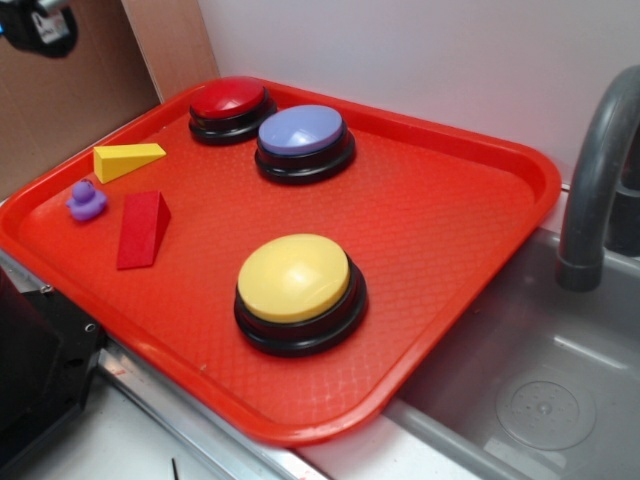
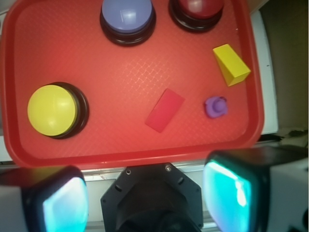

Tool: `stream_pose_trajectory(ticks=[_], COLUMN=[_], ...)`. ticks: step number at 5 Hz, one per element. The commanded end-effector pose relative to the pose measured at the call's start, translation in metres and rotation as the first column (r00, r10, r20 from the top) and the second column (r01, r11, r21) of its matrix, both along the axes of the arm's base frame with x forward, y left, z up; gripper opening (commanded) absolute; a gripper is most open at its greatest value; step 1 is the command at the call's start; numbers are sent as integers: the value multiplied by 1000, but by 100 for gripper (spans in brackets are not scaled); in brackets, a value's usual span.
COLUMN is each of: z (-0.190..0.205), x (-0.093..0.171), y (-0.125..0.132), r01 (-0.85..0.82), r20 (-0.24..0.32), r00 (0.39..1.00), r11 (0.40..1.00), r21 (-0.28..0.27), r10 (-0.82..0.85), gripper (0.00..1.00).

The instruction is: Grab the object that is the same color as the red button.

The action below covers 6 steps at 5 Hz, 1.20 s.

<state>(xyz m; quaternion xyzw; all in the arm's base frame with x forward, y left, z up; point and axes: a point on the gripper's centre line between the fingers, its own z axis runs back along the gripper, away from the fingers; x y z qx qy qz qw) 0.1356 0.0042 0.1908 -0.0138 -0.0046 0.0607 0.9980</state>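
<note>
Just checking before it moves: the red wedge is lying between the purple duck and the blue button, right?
Not quite. The exterior view shows the red wedge between the purple duck and the yellow button; the lilac-blue button sits farther back.

A red tray point(image 1: 470, 260) holds a yellow button point(image 1: 296, 285), a lilac-blue button point(image 1: 302, 137), a yellow wedge point(image 1: 126, 159) and a purple duck point(image 1: 86, 201). Beside the tray are a grey sink point(image 1: 540, 400) and a faucet point(image 1: 596, 180).

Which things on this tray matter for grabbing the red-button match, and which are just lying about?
Job:
- matte red wedge block
- glossy red dome button
- open gripper

Lying about:
- yellow wedge block
- small purple duck
- lilac-blue dome button
- large yellow dome button
</note>
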Motion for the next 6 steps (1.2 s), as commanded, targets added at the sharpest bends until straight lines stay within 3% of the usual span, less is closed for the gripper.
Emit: stream_pose_trajectory(ticks=[1,2,3,4,5,6], z=[-38,-64,-72,-84,-99,-112], x=[14,27,33,34,28,27], y=[22,31,33,36,40,41], r01=[-212,-397,-450,-600,-687,-699], r20=[53,28,-2,-1,32,69], r00=[975,917,893,800,725,711], r11=[976,916,893,800,726,714], r21=[-40,-48,-2,-5,-35,-37], r10=[214,399,450,600,688,700], gripper=[100,100,100,100,100,100])
